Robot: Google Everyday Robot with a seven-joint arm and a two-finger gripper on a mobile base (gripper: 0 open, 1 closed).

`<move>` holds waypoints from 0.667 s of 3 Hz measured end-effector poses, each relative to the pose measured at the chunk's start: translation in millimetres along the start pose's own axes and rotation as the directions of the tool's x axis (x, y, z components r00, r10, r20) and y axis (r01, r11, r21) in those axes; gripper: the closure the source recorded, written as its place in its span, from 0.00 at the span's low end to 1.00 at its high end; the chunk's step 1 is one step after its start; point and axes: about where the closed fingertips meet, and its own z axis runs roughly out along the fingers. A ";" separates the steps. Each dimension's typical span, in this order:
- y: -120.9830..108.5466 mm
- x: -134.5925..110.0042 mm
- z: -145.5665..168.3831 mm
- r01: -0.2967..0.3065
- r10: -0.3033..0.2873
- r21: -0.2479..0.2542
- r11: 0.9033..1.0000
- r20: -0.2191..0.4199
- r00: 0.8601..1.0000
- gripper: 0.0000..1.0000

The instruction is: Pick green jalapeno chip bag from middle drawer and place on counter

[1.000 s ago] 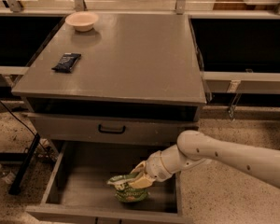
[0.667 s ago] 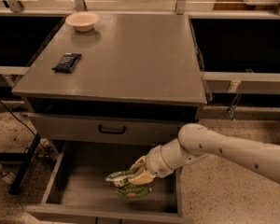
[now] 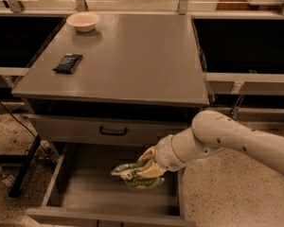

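The green jalapeno chip bag (image 3: 137, 176) hangs crumpled with its whitish top up, lifted above the floor of the open middle drawer (image 3: 104, 197) near its right wall. My gripper (image 3: 146, 166) is shut on the bag's top, reaching in from the right on a white arm. The grey counter (image 3: 132, 60) lies above and behind the drawer.
A small flat dark packet (image 3: 67, 63) lies on the counter's left side. A pale bowl (image 3: 83, 21) stands at its back left. A shut drawer front with a black handle (image 3: 112, 130) sits just above the open drawer. Black cables and a stand leg (image 3: 23, 164) are at left.
The gripper has risen and moved slightly right with the bag, which now hangs higher above the drawer floor.
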 end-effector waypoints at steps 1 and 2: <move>-4.5 -23.0 -54.4 0.044 -0.041 0.093 0.995 -0.033 0.999 1.00; -5.1 -27.9 -64.2 0.054 -0.050 0.112 0.992 -0.042 0.998 1.00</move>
